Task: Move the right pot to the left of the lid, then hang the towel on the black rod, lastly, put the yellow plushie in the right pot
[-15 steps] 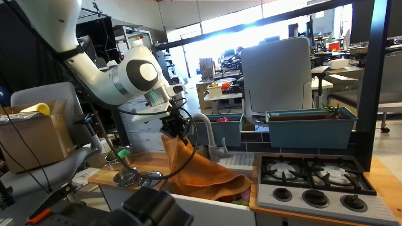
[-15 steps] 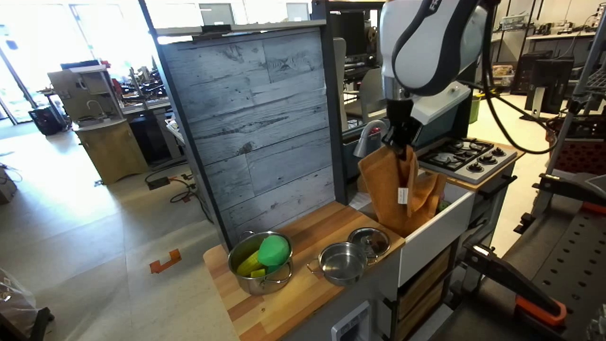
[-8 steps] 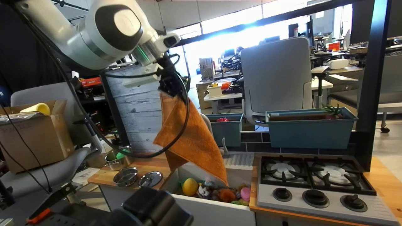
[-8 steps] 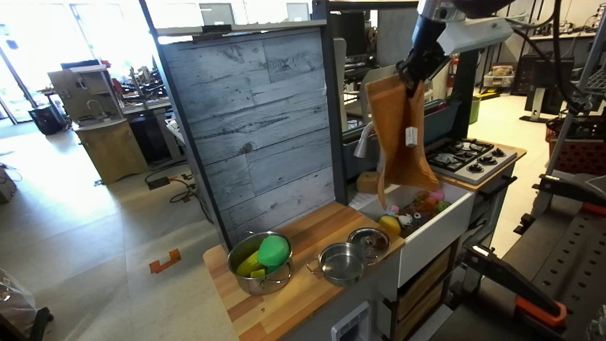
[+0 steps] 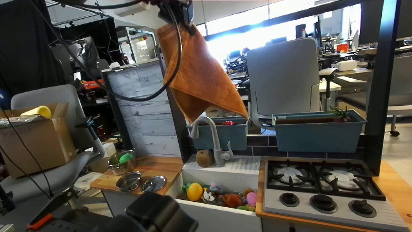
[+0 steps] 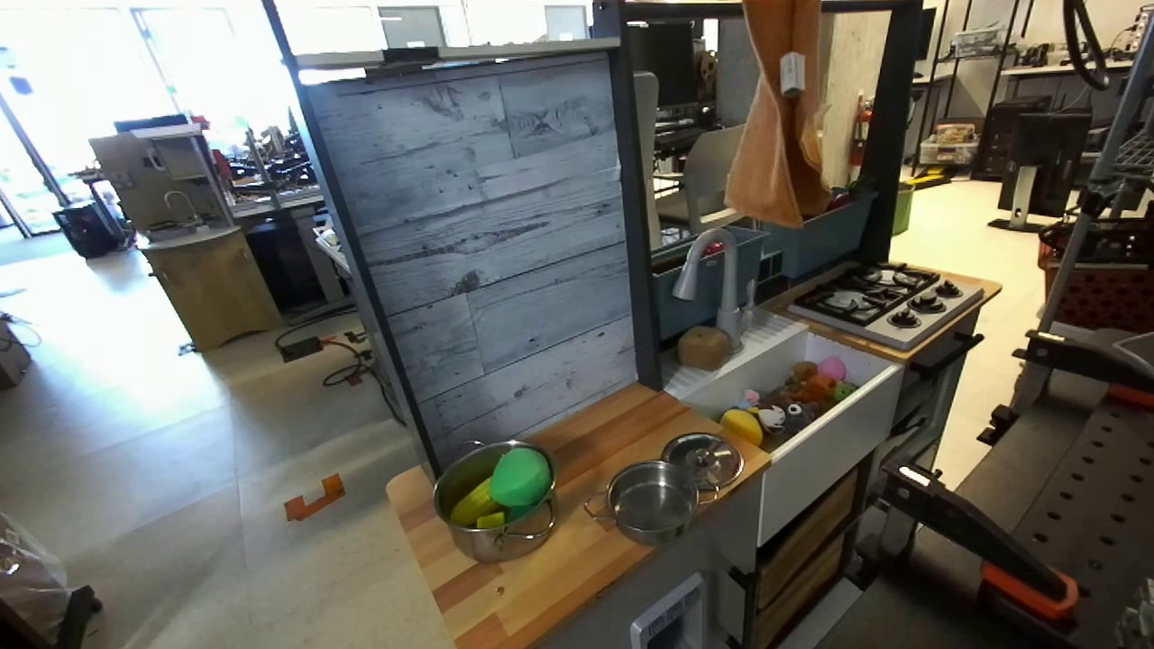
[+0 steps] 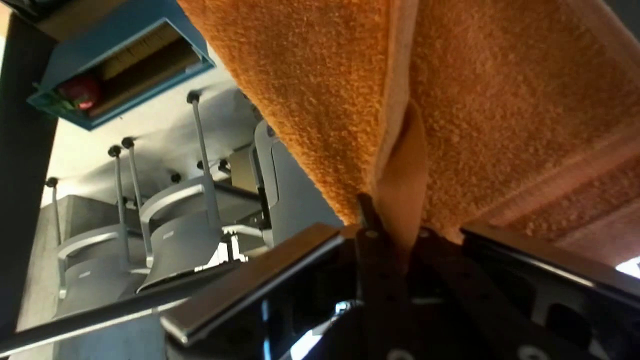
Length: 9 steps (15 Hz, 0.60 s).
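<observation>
My gripper (image 5: 190, 29) is shut on a corner of the orange towel (image 5: 206, 75), which hangs in the air above the faucet. In an exterior view the towel (image 6: 777, 149) shows, but the gripper is out of frame above. In the wrist view the gripper (image 7: 397, 237) pinches a towel fold. The black rod (image 5: 289, 20) spans the top; the towel covers part of its left end. The yellow plushie (image 5: 194, 192) lies in the sink. On the wooden counter are the shallow pot (image 6: 653, 505), the lid (image 6: 703, 460) beside it and the deep pot (image 6: 500, 541).
The faucet (image 5: 212, 135) and a brown block (image 5: 204, 158) stand behind the sink (image 6: 829, 460), which holds several plush toys. Teal planters (image 5: 317, 135) hang at the back. A stove (image 5: 322, 180) is beside the sink. A grey plank wall (image 6: 487, 225) rises behind the counter.
My gripper has lifted the towel from the sink up to about rod height. The plush toys and the faucet are uncovered. The pots and lid have not moved.
</observation>
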{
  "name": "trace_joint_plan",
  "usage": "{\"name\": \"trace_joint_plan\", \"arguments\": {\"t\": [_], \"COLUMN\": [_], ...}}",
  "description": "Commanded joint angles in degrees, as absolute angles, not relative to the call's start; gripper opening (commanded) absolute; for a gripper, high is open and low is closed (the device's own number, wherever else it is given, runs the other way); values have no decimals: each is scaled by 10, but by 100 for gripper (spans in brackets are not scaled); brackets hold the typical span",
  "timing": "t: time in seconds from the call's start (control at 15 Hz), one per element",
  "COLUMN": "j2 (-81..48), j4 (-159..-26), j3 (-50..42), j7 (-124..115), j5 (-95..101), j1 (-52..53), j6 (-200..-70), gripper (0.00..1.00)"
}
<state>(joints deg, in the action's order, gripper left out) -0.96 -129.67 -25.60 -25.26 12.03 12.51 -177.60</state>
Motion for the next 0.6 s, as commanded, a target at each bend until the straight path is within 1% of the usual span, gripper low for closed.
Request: {"name": "trace_joint_plan", "arguments": {"t": [0.0, 0.27, 0.53], "j2": [5, -7, -50], "j4": [-1270, -1210, -1100], "j3": [-265, -266, -279], "j7": [-345, -456, -571], "j5": [154, 151, 156], "j1": [121, 113, 114], "j6": [-1828, -1837, -1831], "gripper": [1, 1, 1]}}
